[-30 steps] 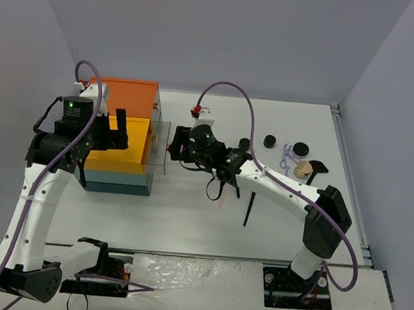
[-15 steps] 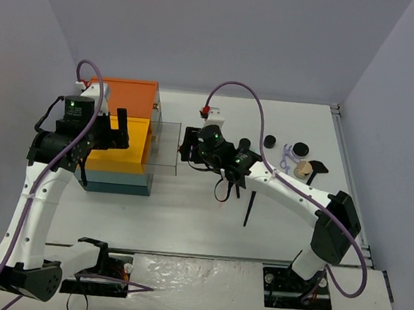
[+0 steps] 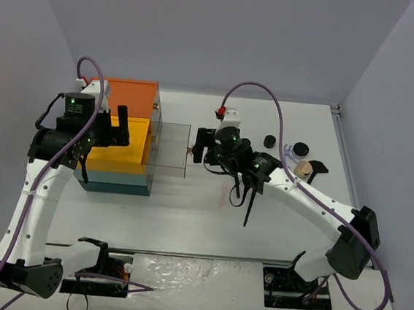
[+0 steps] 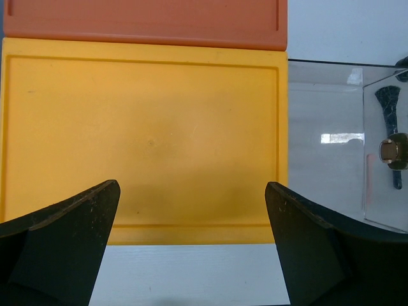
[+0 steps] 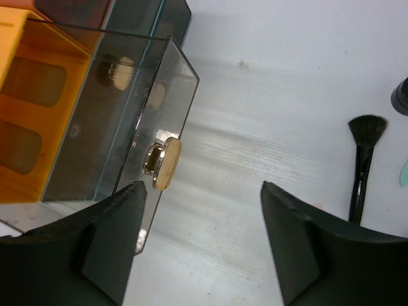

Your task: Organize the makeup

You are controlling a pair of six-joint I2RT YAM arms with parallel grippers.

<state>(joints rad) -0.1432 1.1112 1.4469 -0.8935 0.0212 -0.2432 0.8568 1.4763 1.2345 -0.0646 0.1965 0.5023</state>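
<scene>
Two claws, both spread wide, and neither holding a thing. Nearest the robot, a slim black brush lies loose on the white bench, well apart from the box. Just beyond it the right claw hangs with the oval gold knob just ahead of one finger, not pinched. The clear plastic drawer that the knob belongs to stands slid out of the teal box with the orange and yellow top, and I see nothing in it. On the other side, the left claw hovers over the yellow panel, touching nothing.

I'd call it drawer open, filling not begun. Next move, by my reckoning: the right claw swings over to that brush, pinches the thin handle low against the bench and carries it to the drawer. That's tricky, since a handle that slim can roll away.

Farther back wait the round black jars, a beige puff and a lilac loop, clustered to the right. Plain pale walls close in the bench on three sides.
</scene>
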